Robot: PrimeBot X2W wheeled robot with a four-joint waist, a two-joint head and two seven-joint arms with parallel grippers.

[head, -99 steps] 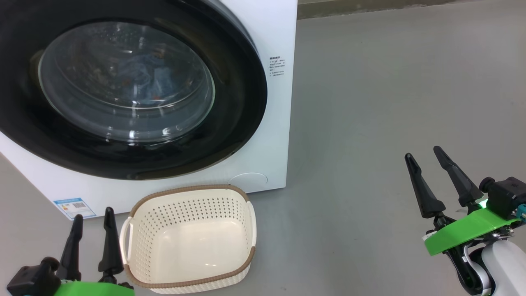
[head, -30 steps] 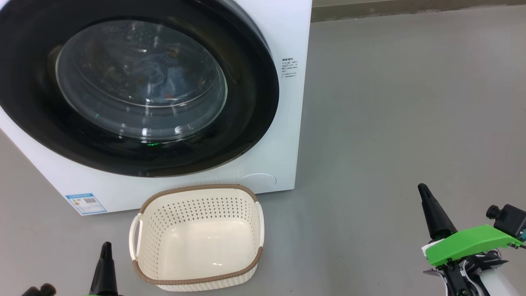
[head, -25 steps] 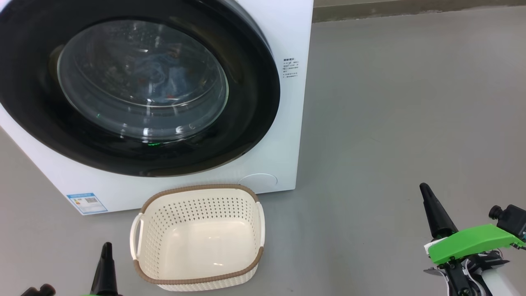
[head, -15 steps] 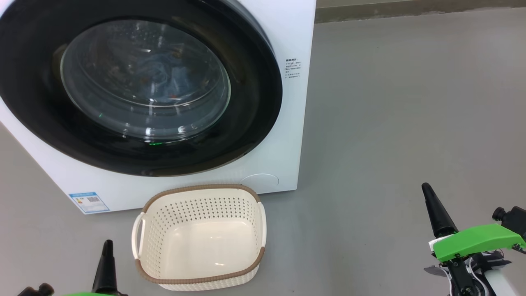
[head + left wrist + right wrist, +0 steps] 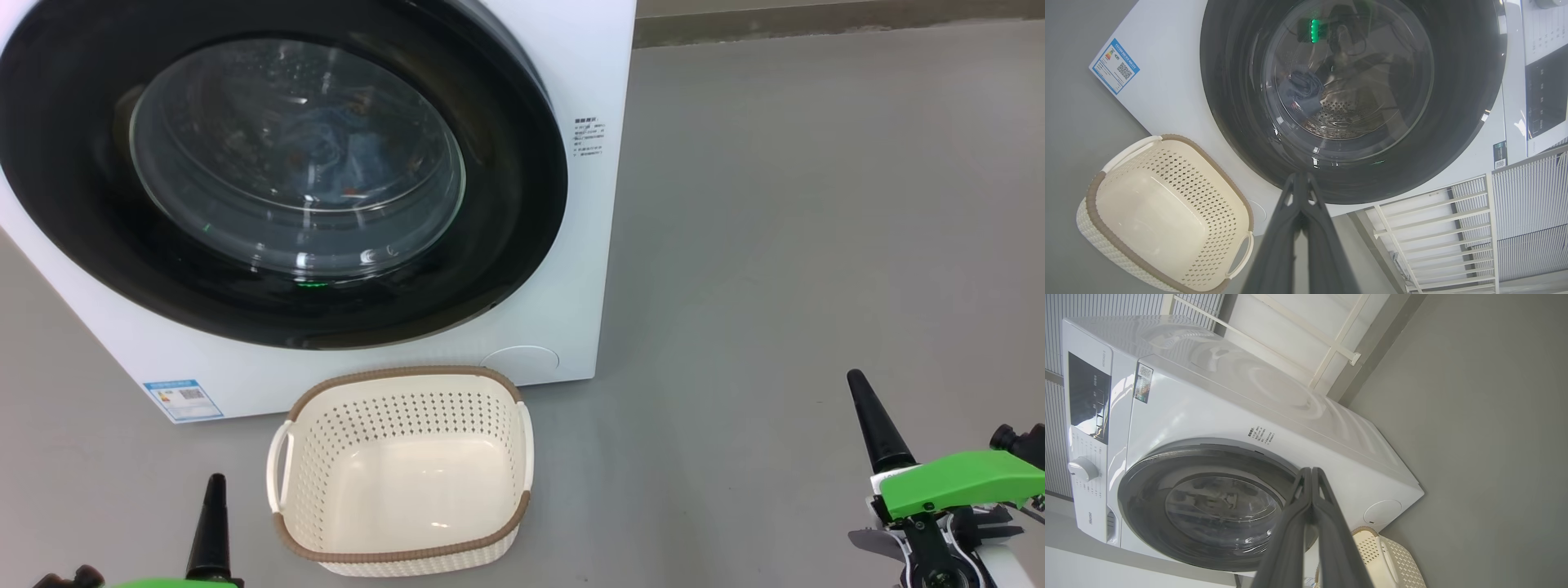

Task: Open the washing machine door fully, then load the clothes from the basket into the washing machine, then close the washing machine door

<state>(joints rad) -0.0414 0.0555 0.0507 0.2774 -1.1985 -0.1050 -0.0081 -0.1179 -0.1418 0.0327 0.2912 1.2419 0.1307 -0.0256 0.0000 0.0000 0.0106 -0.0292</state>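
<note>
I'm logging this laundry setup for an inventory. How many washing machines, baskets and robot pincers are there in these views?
washing machine: 1
basket: 1
pincers: 2, the left pincer and the right pincer
Total: 4

- Got the left gripper (image 5: 215, 483) low in the lower-left corner of the head view, pinched closed into one dark spike pointing straight up.
- Same story from its own wrist cam: fingers (image 5: 1274, 253) pressed together at the tips, with just a thin slit further down.
- Got the right gripper (image 5: 856, 380) at the lower right, also squeezed closed, leaning a bit left as it points up.
- Can spot a green wrist cover (image 5: 963, 482) right behind it, plus a black camera stub (image 5: 1006, 438) and a bit of pale forearm (image 5: 1006, 572).
- Holding nothing in either one.
- Parked well apart, one per bottom corner.
</note>
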